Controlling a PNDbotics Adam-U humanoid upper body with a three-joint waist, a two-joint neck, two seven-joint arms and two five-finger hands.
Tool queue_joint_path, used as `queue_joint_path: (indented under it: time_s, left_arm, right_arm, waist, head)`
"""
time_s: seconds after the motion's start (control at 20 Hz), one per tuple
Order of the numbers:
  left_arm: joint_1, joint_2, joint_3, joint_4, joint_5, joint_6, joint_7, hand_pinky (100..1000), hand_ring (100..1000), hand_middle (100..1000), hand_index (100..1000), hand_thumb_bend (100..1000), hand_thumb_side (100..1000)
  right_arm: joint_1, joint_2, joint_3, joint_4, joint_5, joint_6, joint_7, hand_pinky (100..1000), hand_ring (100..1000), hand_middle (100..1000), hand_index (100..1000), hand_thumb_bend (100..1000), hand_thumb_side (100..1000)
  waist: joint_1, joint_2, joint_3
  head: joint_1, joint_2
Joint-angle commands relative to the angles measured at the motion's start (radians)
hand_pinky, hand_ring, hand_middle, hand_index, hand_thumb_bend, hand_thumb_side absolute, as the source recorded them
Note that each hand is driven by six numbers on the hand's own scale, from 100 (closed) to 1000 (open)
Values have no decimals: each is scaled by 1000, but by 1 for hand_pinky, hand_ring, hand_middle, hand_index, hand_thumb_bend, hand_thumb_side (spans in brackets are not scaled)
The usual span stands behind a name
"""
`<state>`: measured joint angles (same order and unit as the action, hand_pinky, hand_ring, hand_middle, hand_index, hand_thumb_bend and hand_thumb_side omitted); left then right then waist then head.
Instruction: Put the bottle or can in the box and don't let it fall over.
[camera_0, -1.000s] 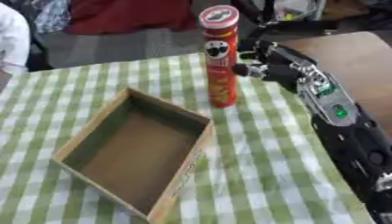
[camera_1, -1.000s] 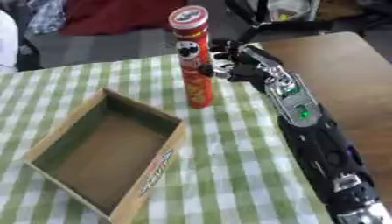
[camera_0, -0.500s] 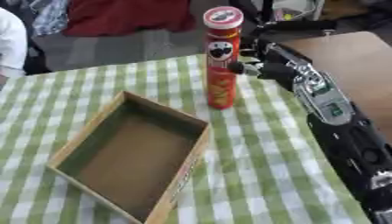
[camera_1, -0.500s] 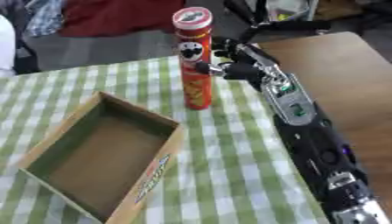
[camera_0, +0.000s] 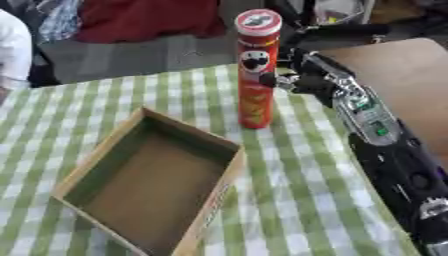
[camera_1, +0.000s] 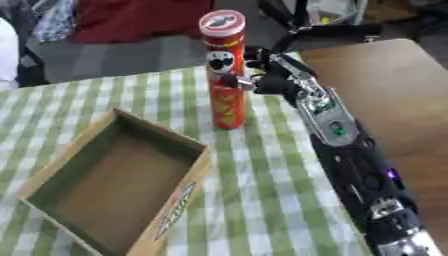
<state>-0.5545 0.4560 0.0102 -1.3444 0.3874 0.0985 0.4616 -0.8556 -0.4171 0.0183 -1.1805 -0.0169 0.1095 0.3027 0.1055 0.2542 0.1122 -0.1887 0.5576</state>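
The tall red can (camera_0: 255, 70) stands upright on the green checked tablecloth (camera_0: 297, 165), just beyond the far corner of the empty cardboard box (camera_0: 149, 182) and not yet in it. The right hand (camera_1: 267, 75) meets it from the side at mid-height, fingers open with their tips at the tube, a placement judged to keep so tall a can from tipping once lifted. The left hand is not visible.

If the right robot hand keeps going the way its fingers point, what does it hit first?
Most likely the tall red can: the right robot hand points at its upper half, fingertips seemingly already at its side.
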Motion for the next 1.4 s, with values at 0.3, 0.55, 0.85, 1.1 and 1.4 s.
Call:
queue_joint_path:
  time_s: [0.3,0.55,0.85,1.1,1.4]
  left_arm:
    - [-21,16,6,-23,0,-2,-6,857,829,768,782,665,693]
    - [-25,13,6,-26,0,-1,-7,857,829,768,782,661,693]
    - [-32,9,4,-34,-1,-1,-11,858,829,766,781,658,693]
    - [-35,5,4,-39,-2,-1,-12,858,830,765,781,655,694]
    - [-36,1,4,-40,-2,0,-12,859,830,765,781,651,695]
  right_arm:
    - [-38,-19,-11,-9,10,-7,-11,915,982,905,972,730,381]
    - [-45,-11,-11,-16,6,-13,-8,913,980,901,968,733,384]
    - [-56,-4,-17,-12,7,-22,1,913,975,899,963,735,387]
    - [-61,2,-18,-14,7,-30,17,914,975,898,960,735,385]
    - [-69,6,-23,-9,11,-30,11,909,967,890,955,737,378]
  waist:
    - [0,-3,11]
    - [0,3,15]
    - [0,11,23]
    - [-2,19,28]
    - [-4,27,37]
  head:
    - [-11,-29]
    - [-16,-30]
    - [-21,-29]
    - [-19,-29]
    - [-22,-37]
